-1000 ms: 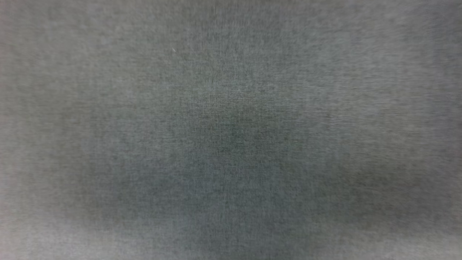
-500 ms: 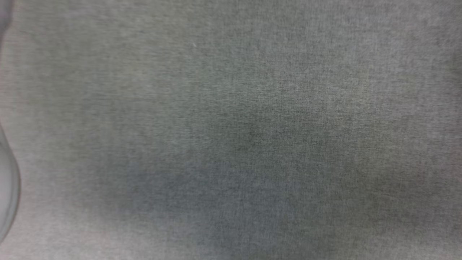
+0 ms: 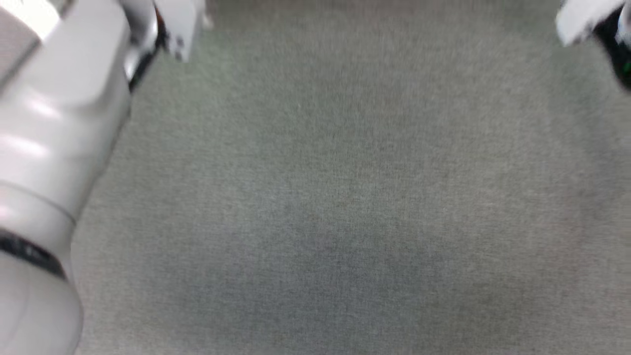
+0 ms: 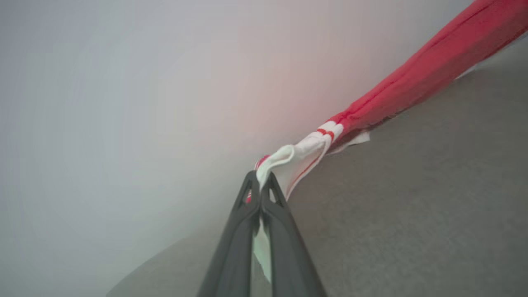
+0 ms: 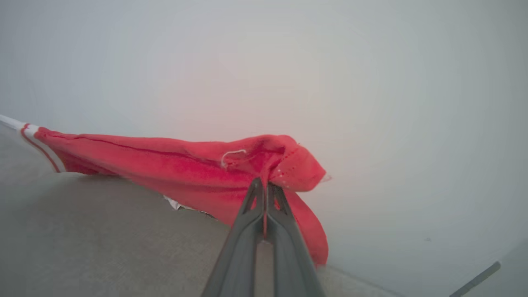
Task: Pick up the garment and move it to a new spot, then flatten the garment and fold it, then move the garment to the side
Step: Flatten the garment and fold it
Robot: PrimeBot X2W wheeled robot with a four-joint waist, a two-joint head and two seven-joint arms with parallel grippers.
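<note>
The garment (image 4: 412, 82) is red cloth with white, red-striped trim, pulled taut just above the grey cloth surface (image 4: 412, 231). My left gripper (image 4: 260, 181) is shut on its white trimmed end, and the red body runs off to the upper right of the left wrist view. In the right wrist view the garment (image 5: 165, 165) stretches away to the left, with my right gripper (image 5: 264, 185) shut on a bunched red edge. Its lettering is hidden. In the head view my pale left forearm (image 3: 54, 148) fills the left side.
The grey cloth surface (image 3: 345, 197) spreads across the head view, with part of my right arm (image 3: 591, 19) at the top right corner. A plain pale wall (image 5: 371, 82) stands behind the garment. A thin dark bar (image 5: 474, 280) shows at the lower right.
The head camera has moved: the view of the grey surface shifted, and my left forearm and part of my right arm came into the picture.
</note>
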